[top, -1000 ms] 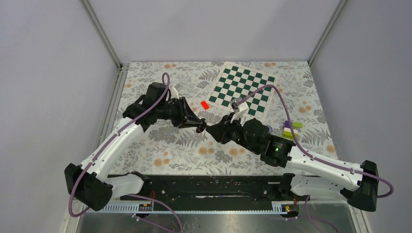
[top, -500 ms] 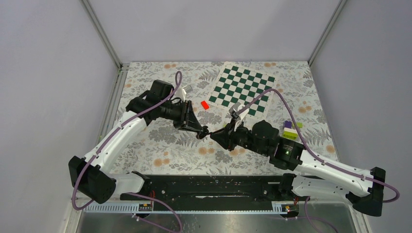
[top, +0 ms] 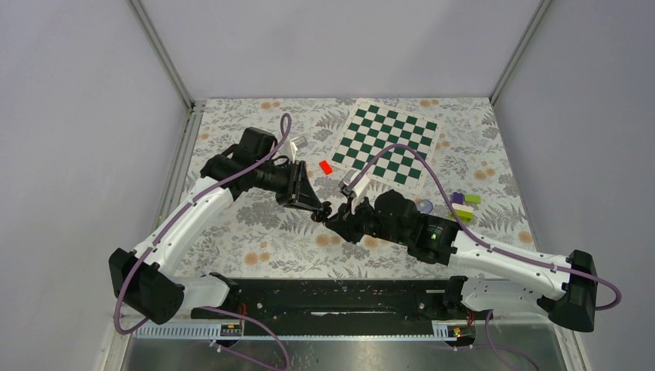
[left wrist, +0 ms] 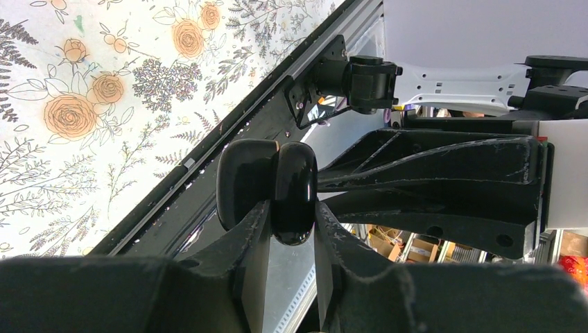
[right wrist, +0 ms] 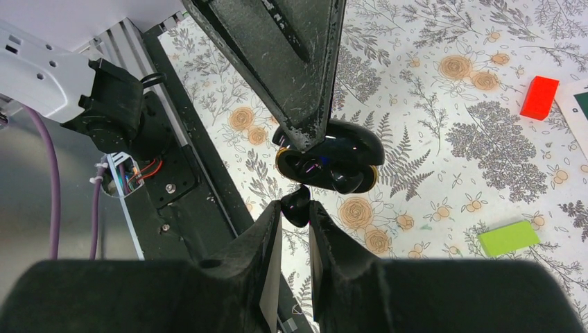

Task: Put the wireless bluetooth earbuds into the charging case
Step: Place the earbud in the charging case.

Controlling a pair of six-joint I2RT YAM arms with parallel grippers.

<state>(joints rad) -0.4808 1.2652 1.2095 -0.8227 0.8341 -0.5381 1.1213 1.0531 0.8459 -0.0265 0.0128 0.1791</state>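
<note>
The left pincer point(left wrist: 291, 209) is squeezed shut on the black charging case point(left wrist: 295, 182). It holds the case up over the flowery surface point(top: 255, 232), near the middle of the top view. The right pincer point(right wrist: 295, 208) pinches one tiny black earbud point(right wrist: 297, 200), just under the open case

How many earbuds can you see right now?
1: an earbud pinched in the right fingers, right by the open charging case that the left fingers hold. A second may be seated inside the case, unclear.
</note>
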